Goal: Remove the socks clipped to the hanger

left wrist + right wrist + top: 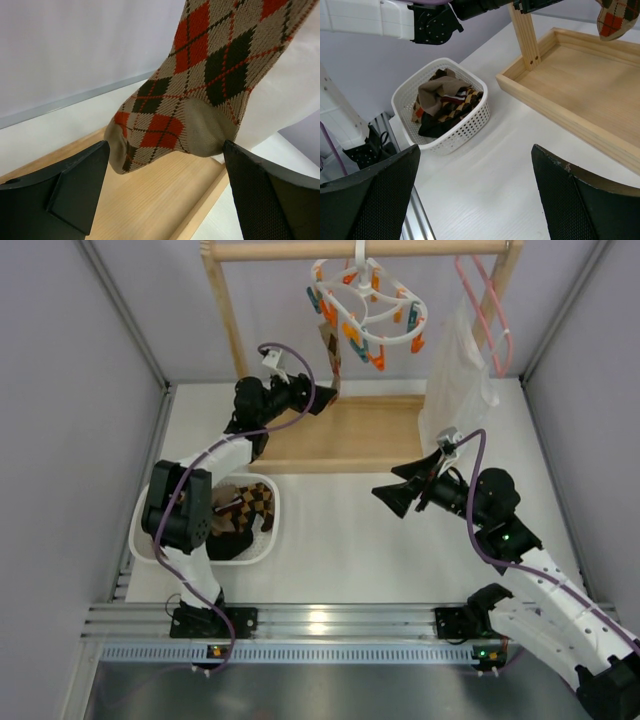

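Note:
One tan argyle sock (331, 358) with red and dark diamonds hangs from a clip of the white ring hanger (366, 304) on the wooden rail. In the left wrist view this sock (200, 90) fills the upper middle, and its toe and heel dangle near the line between my fingers. My left gripper (165, 182) is open, one finger on each side near the sock, with no grip on it. From above, the left gripper (322, 398) sits just left of the sock's lower end. My right gripper (388, 485) is open and empty over the table, as its wrist view shows (475, 192).
A white perforated basket (268, 540) at the left holds several argyle socks (445, 102). The wooden rack base (360, 435) lies below the hanger. A pink hanger (487, 310) with a white translucent garment (458, 380) hangs at the right.

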